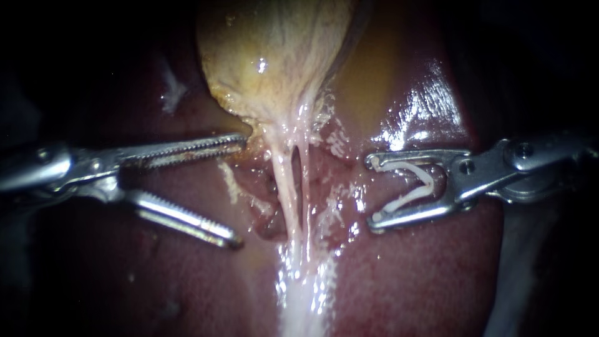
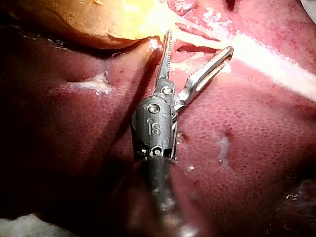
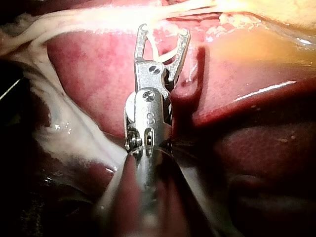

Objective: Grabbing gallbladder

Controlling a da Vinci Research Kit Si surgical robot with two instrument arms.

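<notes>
**Left jaws spread at the gallbladder's lower edge, nothing gripped**

The liver [image 1: 437, 274] fills your endoscope view, dark red and wet. The gallbladder [image 1: 274, 56] lies on it at the top centre, pale yellow and narrowing downward. From that narrow end, whitish strands [image 1: 293, 187] run straight down the middle of the view; you cannot tell which of them is a tube.

Your left instrument [image 1: 239, 191] comes in from the left with its toothed jaws spread wide and holding nothing. The upper jaw's tip touches the gallbladder's lower edge, just where the strands begin. The lower jaw lies over the liver, apart from the gallbladder. The left wrist view shows your left instrument [image 2: 199, 41] the same way: one jaw tip is against the yellow gallbladder [image 2: 98, 19], and the other is beside the white strands.

Your right instrument [image 1: 373, 192] comes in from the right and stands beside the strands without touching them. Its jaws stand apart and carry an open white clip [image 1: 428, 182], with one leg lying along each jaw.
</notes>
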